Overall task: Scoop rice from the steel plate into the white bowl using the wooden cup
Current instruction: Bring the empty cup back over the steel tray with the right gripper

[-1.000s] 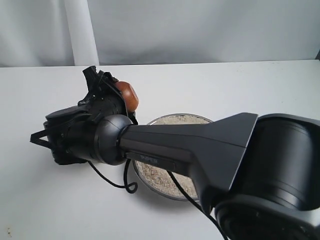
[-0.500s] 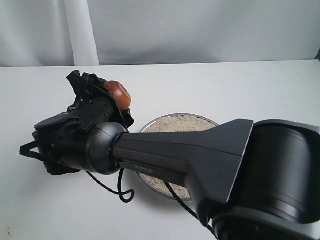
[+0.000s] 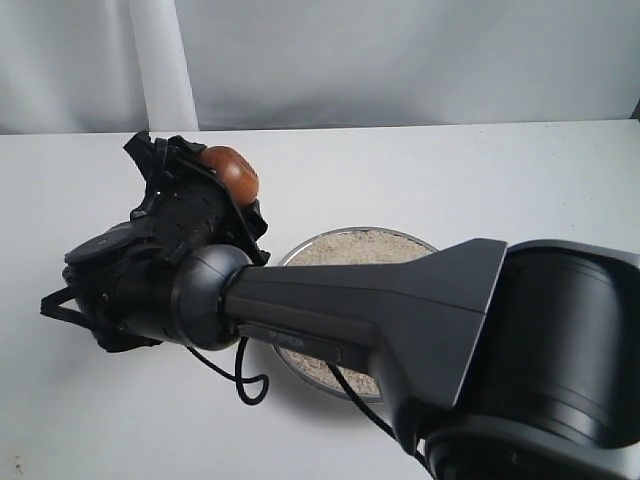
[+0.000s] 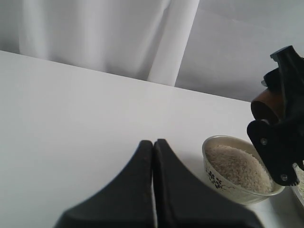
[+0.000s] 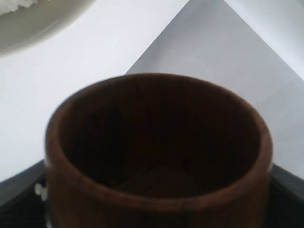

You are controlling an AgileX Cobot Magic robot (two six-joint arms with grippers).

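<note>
- My right arm (image 3: 400,300) covers much of the steel plate (image 3: 352,233) and rice (image 3: 345,246).
- The wooden cup (image 5: 156,142) is blurred, its base cut off.
- My right gripper (image 4: 280,102) hides part of the white bowl (image 4: 223,183).

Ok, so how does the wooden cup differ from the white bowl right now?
The wooden cup is reddish-brown wood; the white bowl is cream ceramic with a dark flower print. The cup looks empty inside, while the bowl holds a heap of rice. The cup is gripped in the right gripper, off the table; the bowl stands on it. Both are round and open-topped.
</note>
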